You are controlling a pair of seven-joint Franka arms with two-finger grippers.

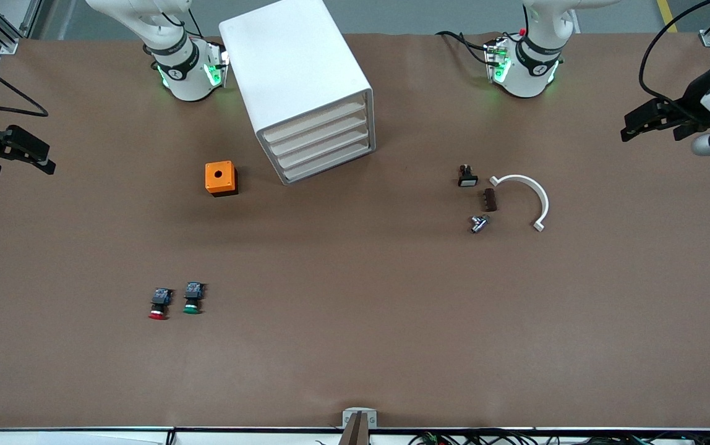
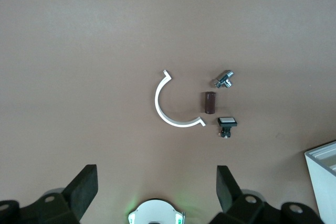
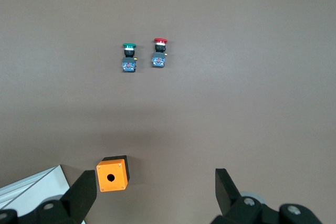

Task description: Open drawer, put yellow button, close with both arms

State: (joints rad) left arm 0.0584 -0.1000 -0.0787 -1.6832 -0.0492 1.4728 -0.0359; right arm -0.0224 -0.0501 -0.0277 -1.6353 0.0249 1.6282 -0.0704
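The yellow button sits beside the white drawer cabinet. The white drawer cabinet [image 1: 305, 80] stands between the two arm bases, and its several drawers [image 1: 321, 145] all look shut. A corner of it shows in the left wrist view [image 2: 323, 177] and in the right wrist view [image 3: 31, 187]. My left gripper [image 1: 645, 127] is open and empty over the table's left-arm end; it also shows in the left wrist view [image 2: 157, 182]. My right gripper [image 1: 21, 154] is open and empty over the right-arm end; it also shows in the right wrist view [image 3: 155, 187].
The yellow button, an orange box with a hole [image 1: 221, 178] [image 3: 112, 174], sits beside the cabinet. A red-capped button [image 1: 159, 304] [image 3: 159, 53] and a green-capped button [image 1: 193, 298] [image 3: 128, 57] lie nearer the front camera. A white half ring [image 1: 531, 194] [image 2: 168, 108], brown cylinder [image 1: 490, 199], metal fitting [image 1: 479, 223] and white-capped switch [image 1: 467, 177] lie toward the left arm's end.
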